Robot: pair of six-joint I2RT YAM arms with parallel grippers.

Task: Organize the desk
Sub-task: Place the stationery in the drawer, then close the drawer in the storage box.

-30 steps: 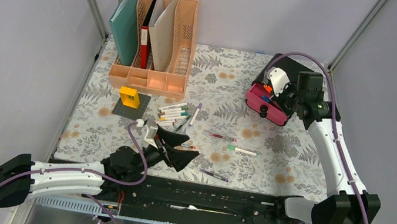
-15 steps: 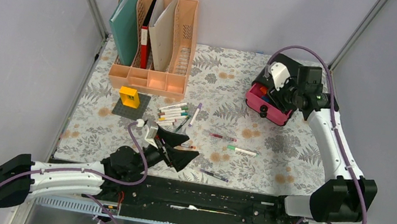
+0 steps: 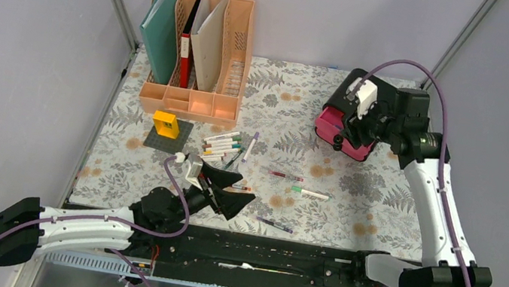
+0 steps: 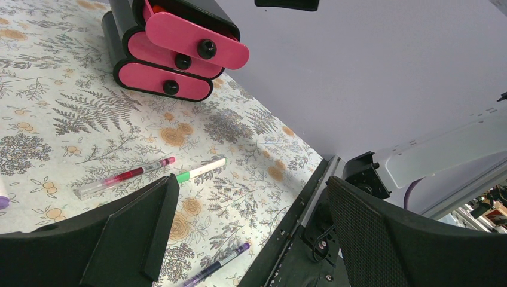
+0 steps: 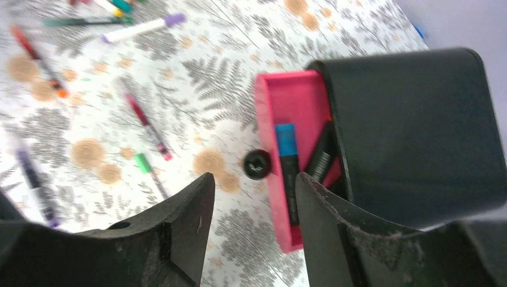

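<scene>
The desk (image 3: 358, 193) is covered in fern-and-flower cloth, with pens scattered over its middle. A cluster of markers (image 3: 224, 144) lies left of centre. A red pen (image 3: 285, 175), a green-capped white pen (image 3: 311, 193) and a purple pen (image 3: 275, 225) lie apart from one another. My right gripper (image 3: 354, 128) hangs open and empty over the black-and-pink drawer box (image 3: 337, 129). In the right wrist view the right gripper (image 5: 252, 179) frames the pulled-out top drawer (image 5: 299, 101), which holds a blue-capped marker (image 5: 286, 143). My left gripper (image 3: 235, 189) is held up and wide open, holding nothing.
A peach file rack (image 3: 194, 96) with folders stands at the back left. In front of it a yellow block (image 3: 166, 124) sits on a dark mat (image 3: 160, 143). Grey walls close in both sides. The black arm rail (image 3: 258, 254) runs along the near edge.
My right gripper went from shut to open and rose a little above the drawer box. The left arm and the pens on the cloth stayed put.
</scene>
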